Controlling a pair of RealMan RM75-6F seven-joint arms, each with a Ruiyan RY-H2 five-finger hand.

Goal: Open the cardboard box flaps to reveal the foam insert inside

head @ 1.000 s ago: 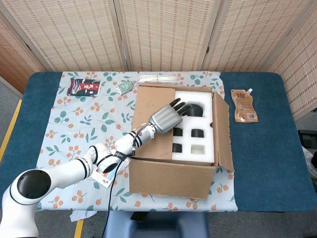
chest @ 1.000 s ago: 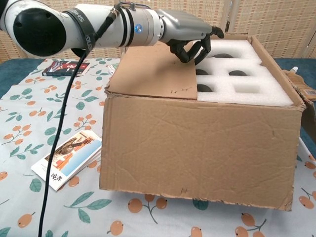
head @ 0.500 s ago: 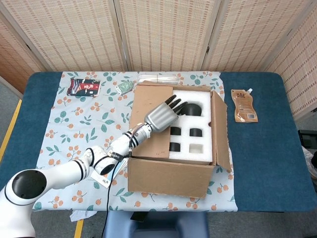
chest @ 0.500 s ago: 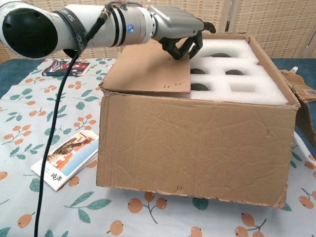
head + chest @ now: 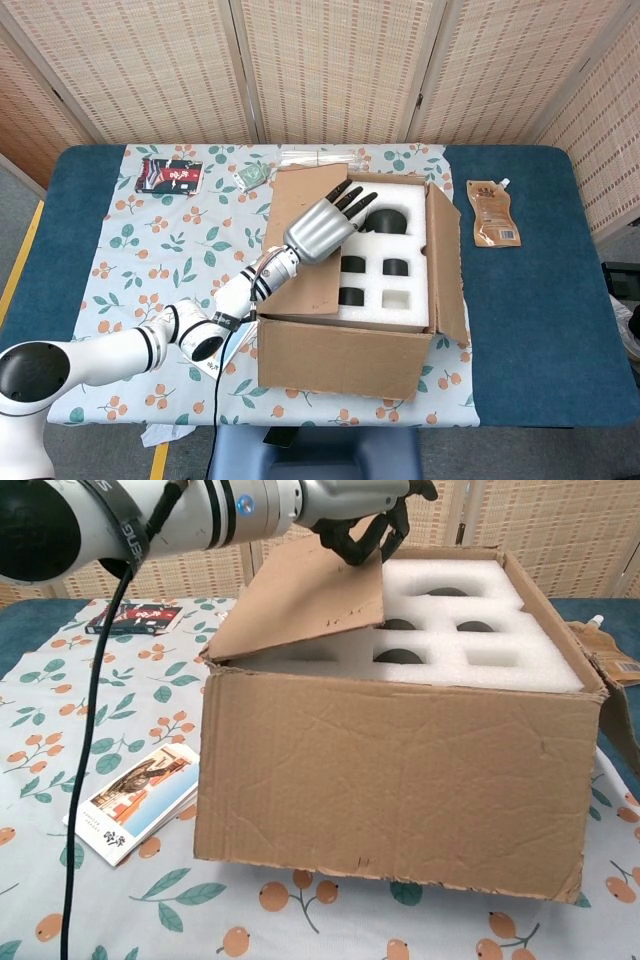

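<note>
The cardboard box (image 5: pixel 340 355) stands in the middle of the table, and the chest view shows its front wall (image 5: pixel 400 780) close up. White foam insert (image 5: pixel 412 240) with dark round pockets fills it, seen too in the chest view (image 5: pixel 520 665). My left hand (image 5: pixel 322 228) grips the free edge of the left flap (image 5: pixel 300 215), fingers hooked under it. That flap (image 5: pixel 300 605) is tilted up off the foam, with the hand (image 5: pixel 355 510) at its raised far corner. The right flap (image 5: pixel 445 260) hangs outward. My right hand is out of both views.
A brown pouch (image 5: pixel 493 212) lies right of the box on the blue cloth. A red-black packet (image 5: pixel 170 175) and a small green item (image 5: pixel 250 177) lie left of the box's far end, and a clear plastic bag (image 5: pixel 320 157) behind it. A picture card (image 5: pixel 135 800) and the arm's black cable (image 5: pixel 95 730) sit left of the box.
My left hand has risen and drawn leftward, lifting the left flap from flat on the foam to a tilt. More foam pockets show. The box shifted slightly left.
</note>
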